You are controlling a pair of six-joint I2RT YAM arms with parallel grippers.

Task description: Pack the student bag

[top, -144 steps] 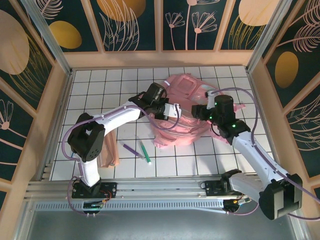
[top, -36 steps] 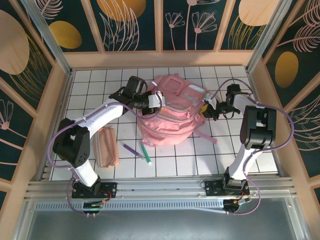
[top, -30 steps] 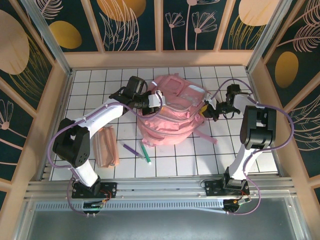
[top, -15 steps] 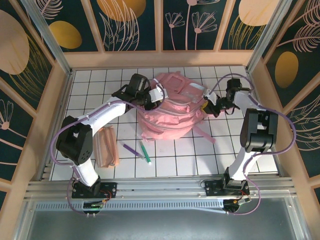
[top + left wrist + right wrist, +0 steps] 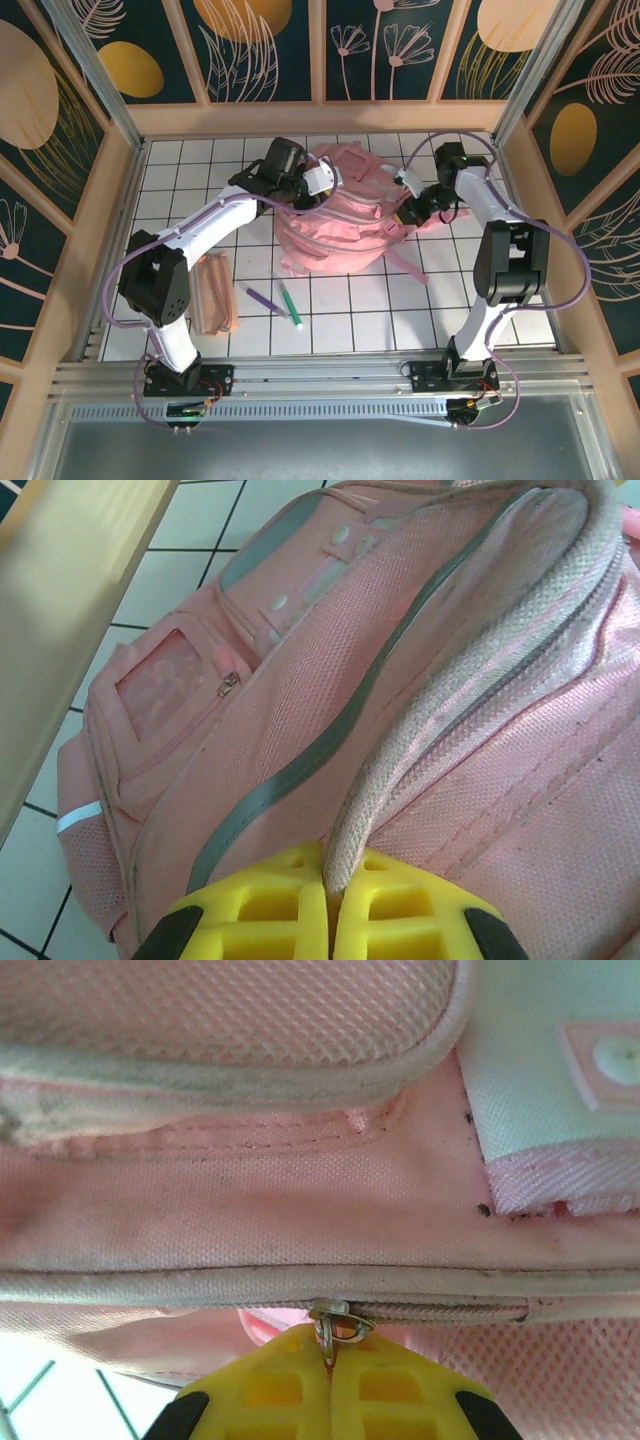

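Observation:
The student bag (image 5: 340, 232), a big pink backpack with grey reflective strips, lies mid-table, bunched up between both arms. My left gripper (image 5: 318, 186) is at its upper left, and in the left wrist view the left gripper (image 5: 332, 900) is shut on the piped rim of the bag (image 5: 300, 680). At the bag's right side my right gripper (image 5: 405, 212) holds on. The right wrist view has the right gripper (image 5: 330, 1365) shut on the metal zipper pull (image 5: 336, 1320), at the end of a closed zip along the bag (image 5: 250, 1200).
A flat peach-pink pouch (image 5: 213, 293) lies at the left front beside the left arm. A purple pen (image 5: 262, 298) and a green pen (image 5: 290, 305) lie in front of the bag. Wooden walls (image 5: 320, 118) ring the tiled table.
The right gripper has closed, and the left gripper has shifted toward the back wall, still shut. The bag's top has risen and bunched with it. The right wrist has dropped and turned at the bag's side.

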